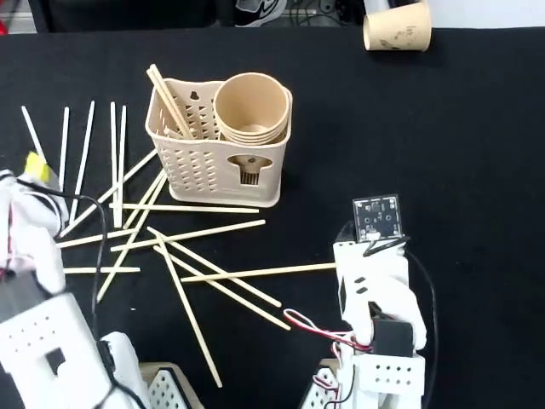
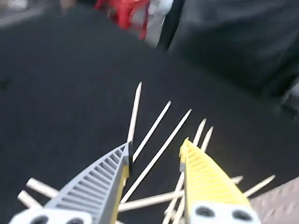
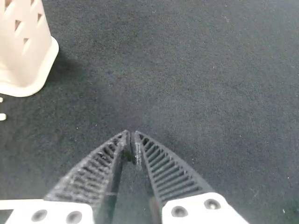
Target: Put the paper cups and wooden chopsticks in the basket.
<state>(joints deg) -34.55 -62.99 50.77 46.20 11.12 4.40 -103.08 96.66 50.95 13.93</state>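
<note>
Left claw (image 2: pixel 155 144): partly open with nothing in it as far as we can see. The grey and yellow fingers are well apart, up over the table (image 1: pixel 443 153).
Right claw (image 3: pixel 131 137): pinched closed with the tips touching and nothing between them, sitting low over bare table.
Basket (image 1: pixel 213 175) (image 3: pixel 25 46): upright on the table, ahead of the right claw and off toward the left claw's side. We catch its corner near the right claw too.
Stacked cups (image 1: pixel 251 106): nested upright inside the basket, in the end nearer the right claw.
Stowed chopsticks (image 1: pixel 170 102): a few lean tilted in the basket's other end, the one nearer the left claw.
Loose chopsticks (image 1: pixel 255 273): a messy scatter flat on the table between the two claws. Several fan out just past the left claw's tips, and one reaches nearly to the right arm.
Lone cup (image 1: pixel 397 28): lying on its side at the table's far edge, well ahead of the right claw and well apart from both claws.
</note>
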